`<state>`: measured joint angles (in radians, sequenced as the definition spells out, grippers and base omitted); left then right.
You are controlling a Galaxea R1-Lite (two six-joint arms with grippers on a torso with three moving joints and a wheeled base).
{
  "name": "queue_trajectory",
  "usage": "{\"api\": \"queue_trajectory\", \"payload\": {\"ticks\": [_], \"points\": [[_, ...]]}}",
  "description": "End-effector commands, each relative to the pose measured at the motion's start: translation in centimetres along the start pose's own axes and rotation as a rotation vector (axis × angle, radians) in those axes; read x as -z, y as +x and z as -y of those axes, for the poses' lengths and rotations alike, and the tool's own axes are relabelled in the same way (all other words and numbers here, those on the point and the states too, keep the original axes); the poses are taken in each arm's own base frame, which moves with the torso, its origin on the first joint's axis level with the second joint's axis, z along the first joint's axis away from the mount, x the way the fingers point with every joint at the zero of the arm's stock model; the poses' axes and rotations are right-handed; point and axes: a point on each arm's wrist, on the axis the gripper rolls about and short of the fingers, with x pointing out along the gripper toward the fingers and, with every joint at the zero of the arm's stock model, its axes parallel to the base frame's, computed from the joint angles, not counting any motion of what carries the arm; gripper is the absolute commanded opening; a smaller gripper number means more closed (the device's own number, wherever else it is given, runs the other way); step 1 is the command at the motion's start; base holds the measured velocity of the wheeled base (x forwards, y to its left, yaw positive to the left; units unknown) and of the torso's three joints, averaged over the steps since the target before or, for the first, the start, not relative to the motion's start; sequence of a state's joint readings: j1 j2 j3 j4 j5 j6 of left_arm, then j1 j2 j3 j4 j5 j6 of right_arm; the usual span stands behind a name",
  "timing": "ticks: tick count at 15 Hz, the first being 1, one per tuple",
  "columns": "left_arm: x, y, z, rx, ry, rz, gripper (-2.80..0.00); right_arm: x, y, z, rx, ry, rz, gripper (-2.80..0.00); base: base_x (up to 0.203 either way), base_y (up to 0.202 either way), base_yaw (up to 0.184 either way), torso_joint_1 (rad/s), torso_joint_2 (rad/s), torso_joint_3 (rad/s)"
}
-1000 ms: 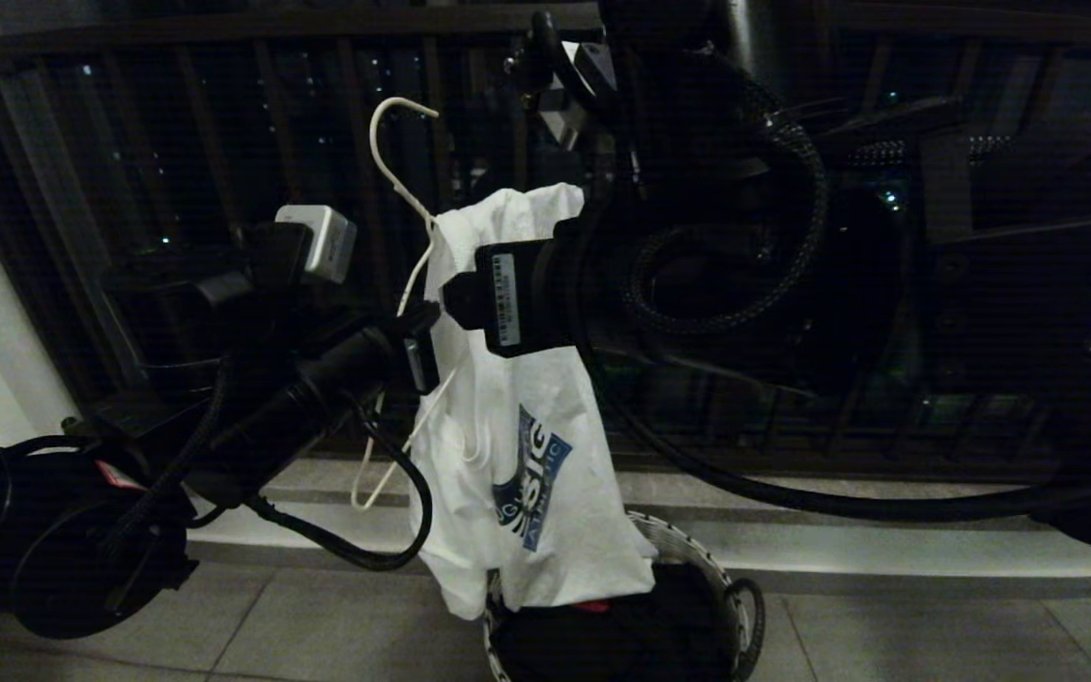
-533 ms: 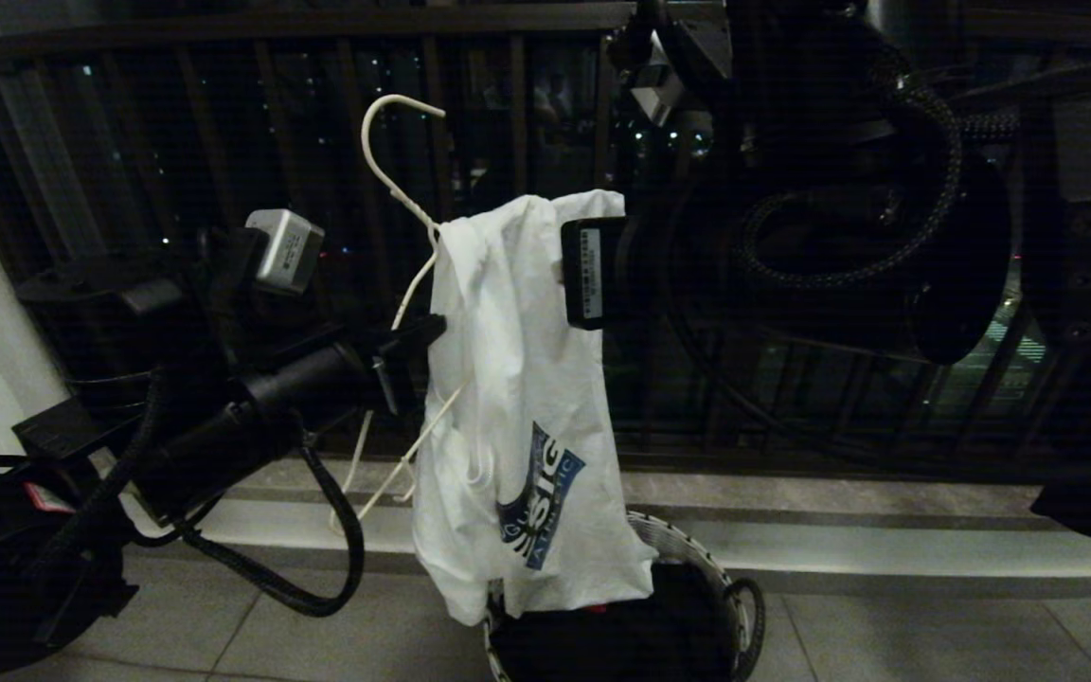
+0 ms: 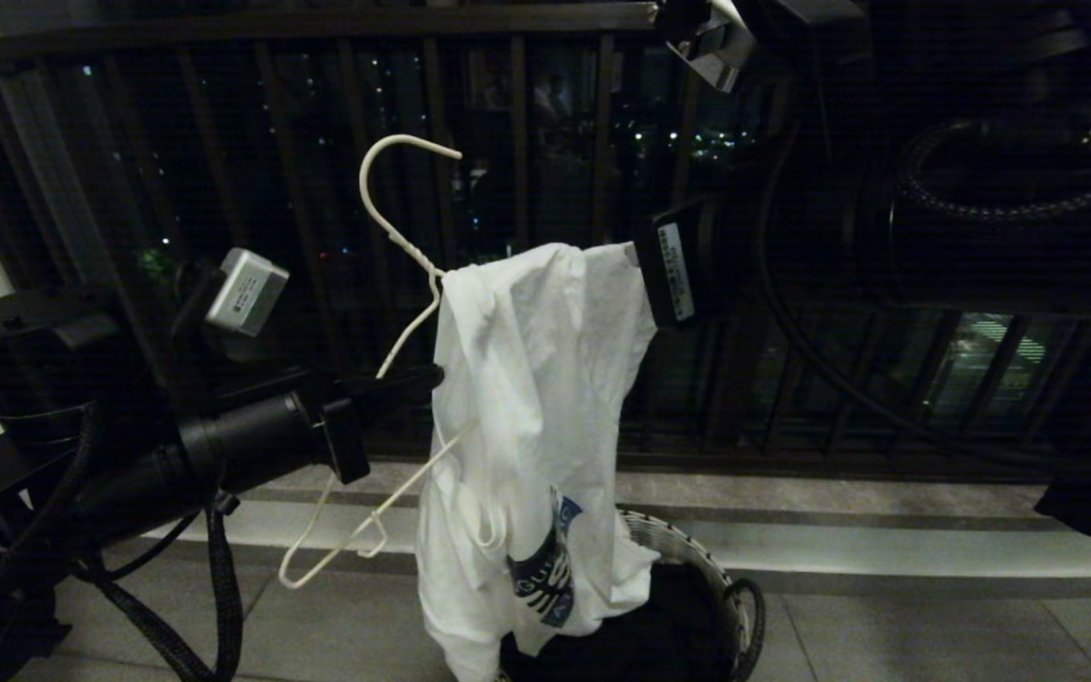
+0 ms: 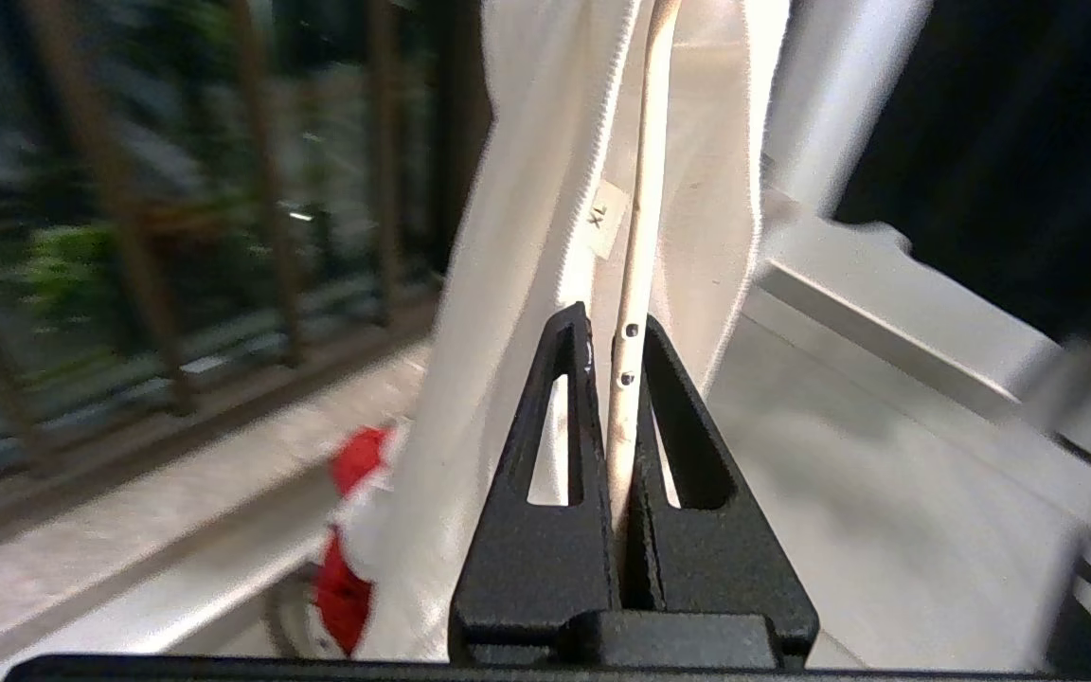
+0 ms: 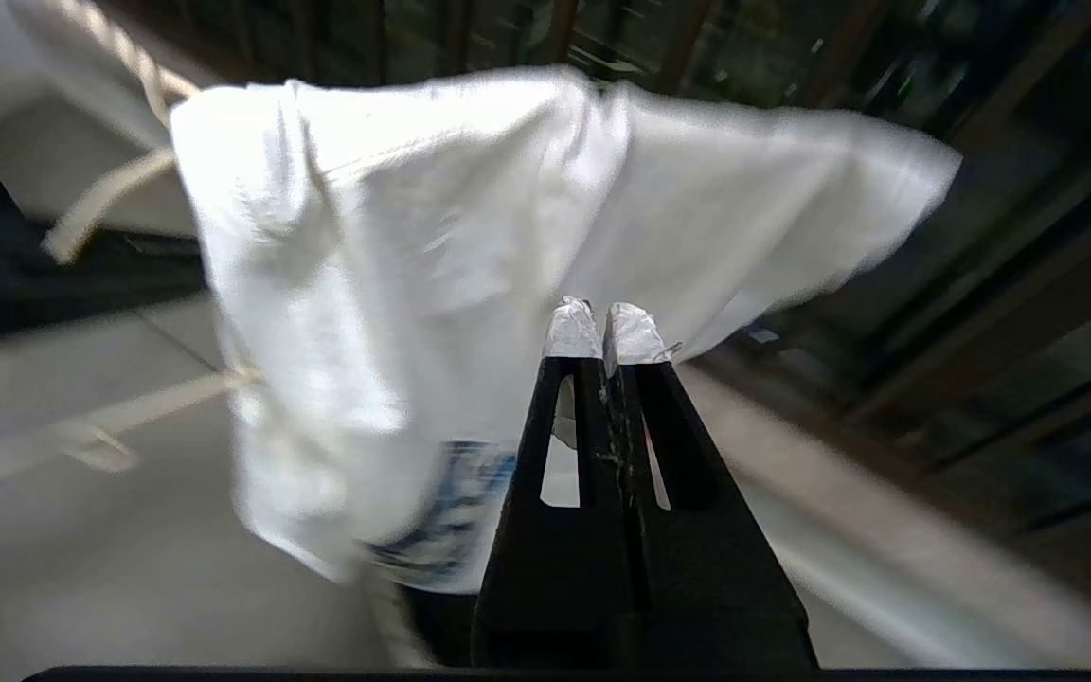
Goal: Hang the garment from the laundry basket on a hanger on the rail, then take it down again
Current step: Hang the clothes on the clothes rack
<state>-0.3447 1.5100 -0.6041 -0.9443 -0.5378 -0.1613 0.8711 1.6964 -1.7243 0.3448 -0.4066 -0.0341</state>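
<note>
I have the white short-sleeved T-shirt with the blue chest print [image 3: 536, 398] draped over one arm of the thin white wire hanger [image 3: 394, 313], bunched rather than spread, its hem hanging into the small round dark laundry basket [image 3: 697, 587] below. My left gripper [image 3: 413, 381] is clamped on the hanger's wire just beside the shirt's collar edge; the left wrist view shows the wire pinched between both jaws. My right gripper [image 5: 602, 336] is closed on nothing, its taped tips just short of the cloth's far shoulder. By my reckoning the shirt is only half threaded, and hanging and taking down both remain. The pale rail is nowhere in view, only the dark balcony railing [image 3: 318, 19] behind, and the hanger's other arm sticks out to the lower left of the cloth.
</note>
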Motion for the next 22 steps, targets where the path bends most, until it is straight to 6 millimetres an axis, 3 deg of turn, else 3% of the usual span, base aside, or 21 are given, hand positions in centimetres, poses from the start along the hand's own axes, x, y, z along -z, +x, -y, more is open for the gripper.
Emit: {"api": "queue_trajectory", "payload": {"ticks": [1, 2, 3, 8, 15, 22], "points": [[0.4, -0.5, 0.1, 0.045, -0.008, -0.019, -2.8, -0.2, -0.4, 0.5, -0.024, -0.095, 0.008, -2.8, 0.0, 0.0, 0.0, 0.0, 0.0, 0.0], [0.6, -0.6, 0.2, 0.072, -0.013, -0.026, -2.8, -0.2, -0.1, 0.9, -0.045, -0.142, 0.011, -2.49, 0.0, 0.0, 0.0, 0.0, 0.0, 0.0], [0.7, -0.8, 0.3, 0.093, -0.016, -0.034, -2.8, -0.3, 0.1, 0.9, -0.064, -0.177, 0.016, 0.0, 0.0, 0.0, 0.0, 0.0, 0.0, 0.0], [0.8, -1.7, 0.9, 0.192, -0.017, -0.05, -2.8, -0.1, 0.4, 1.5, -0.151, -0.249, 0.024, 0.0, 0.0, 0.0, 0.0, 0.0, 0.0, 0.0], [0.4, -2.3, 1.4, 0.201, -0.009, -0.038, -2.8, 0.7, 0.1, 2.4, -0.301, -0.352, -0.022, 0.0, 0.0, 0.0, 0.0, 0.0, 0.0, 0.0], [0.1, -2.4, 1.5, 0.245, -0.011, -0.036, -2.8, 0.2, 3.1, 2.6, -0.372, -0.404, 0.007, 0.0, 0.0, 0.0, 0.0, 0.0, 0.0, 0.0]]}}
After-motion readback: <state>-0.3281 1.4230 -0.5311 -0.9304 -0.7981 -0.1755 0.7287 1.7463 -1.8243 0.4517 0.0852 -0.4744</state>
